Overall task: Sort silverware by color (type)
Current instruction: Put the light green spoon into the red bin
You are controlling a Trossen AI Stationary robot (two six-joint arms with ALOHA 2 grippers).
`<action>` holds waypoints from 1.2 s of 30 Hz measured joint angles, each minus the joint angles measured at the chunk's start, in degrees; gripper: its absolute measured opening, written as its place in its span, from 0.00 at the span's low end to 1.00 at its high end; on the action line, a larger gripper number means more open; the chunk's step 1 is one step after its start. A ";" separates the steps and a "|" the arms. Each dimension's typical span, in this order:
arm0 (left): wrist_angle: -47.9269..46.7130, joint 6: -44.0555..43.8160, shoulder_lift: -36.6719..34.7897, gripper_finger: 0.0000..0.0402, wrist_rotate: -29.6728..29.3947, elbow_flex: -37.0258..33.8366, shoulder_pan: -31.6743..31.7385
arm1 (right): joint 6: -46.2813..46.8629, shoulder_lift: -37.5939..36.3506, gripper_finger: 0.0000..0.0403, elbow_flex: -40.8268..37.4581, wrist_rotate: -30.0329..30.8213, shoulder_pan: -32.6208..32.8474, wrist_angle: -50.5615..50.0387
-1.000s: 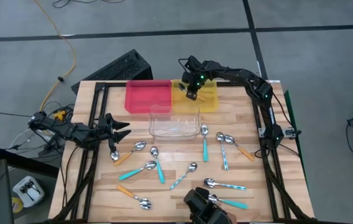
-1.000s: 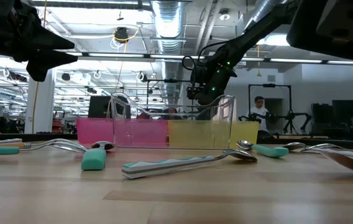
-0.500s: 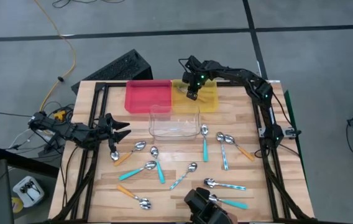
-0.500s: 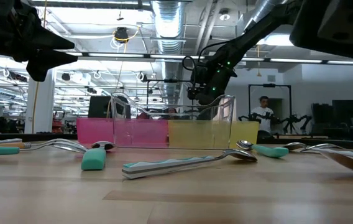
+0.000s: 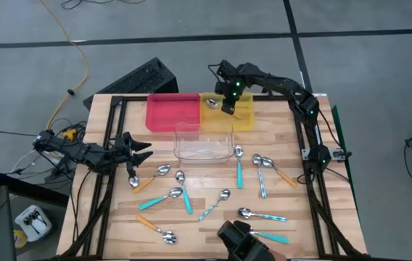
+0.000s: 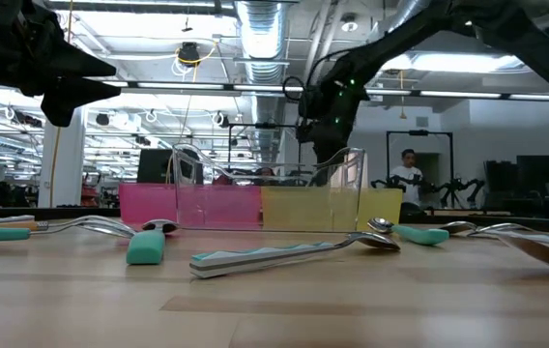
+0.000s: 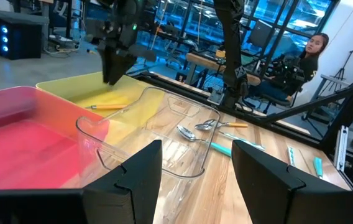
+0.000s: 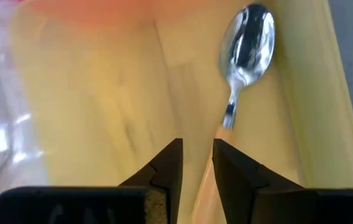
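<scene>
Right pincer [image 8: 196, 163], narrowly parted, empty, hovers over orange spoon [image 8: 246, 46] lying lengthwise in yellow tray [image 8: 89, 124].

Two matte-black jointed arms, green indicator light on the right arm [image 5: 264, 80] — blunt, dark, two-fingered hands

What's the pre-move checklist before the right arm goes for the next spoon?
1. Orange spoon lying in yellow tray: ok.
2. Right gripper free of the spoon, fingers parted, nothing between them: ok.
3. Right gripper above the tray rim in the low view: ok.
4. Left gripper parked open at the table's left edge, out of the way: ok.
5. Clear tray and red tray hold no spoons: ok.
</scene>
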 joint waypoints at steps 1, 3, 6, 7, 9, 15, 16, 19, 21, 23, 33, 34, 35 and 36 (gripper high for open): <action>-0.01 0.00 0.00 0.45 0.01 0.00 -0.01 | -0.08 0.00 0.28 1.77 0.15 0.00 -2.68; 0.01 -0.02 0.01 0.45 0.01 0.00 0.00 | -0.08 -0.03 0.28 5.47 0.36 0.00 -7.71; 0.02 -0.02 0.01 0.45 0.03 0.00 -0.01 | -0.10 -0.07 0.28 10.89 1.02 0.20 -15.84; 0.02 -0.02 0.01 0.45 0.22 0.00 0.00 | -0.12 -0.07 0.28 12.82 1.26 0.36 -18.54; 0.03 0.29 0.01 0.45 1.20 0.00 -0.02 | -0.13 -0.07 0.28 16.63 1.37 0.81 -23.36; 0.02 0.96 0.01 0.45 2.54 0.00 -0.02 | 1.21 -1.86 0.28 25.63 -0.79 3.35 -29.43; 0.00 0.70 0.01 0.45 2.54 0.00 -0.02 | 0.76 -3.03 0.28 25.99 -2.56 3.94 -29.49; -0.06 0.49 0.00 0.45 2.60 -0.01 -0.01 | -0.50 -7.74 0.28 25.77 -3.34 6.13 -29.67; -0.04 0.46 0.08 0.45 3.16 -0.02 -0.01 | 0.54 -10.16 0.28 25.70 -3.33 7.17 -29.57; -0.07 0.40 0.16 0.45 3.68 -0.02 -0.02 | 2.28 -12.48 0.28 25.62 -3.53 8.30 -29.60; -1.14 -5.54 7.16 0.45 7.96 -0.02 -0.02 | 10.31 -22.37 0.28 25.62 -4.48 19.85 -29.65; -1.24 -6.49 8.41 0.45 8.63 -0.02 0.00 | 11.46 -23.05 0.28 25.62 -4.21 21.27 -29.65; -1.20 -7.55 9.72 0.45 9.65 -0.02 0.00 | 12.65 -23.59 0.28 25.62 -3.65 22.77 -29.65; -1.36 -8.80 11.02 0.45 10.62 0.08 0.00 | 13.80 -24.03 0.28 25.62 -2.54 24.35 -29.66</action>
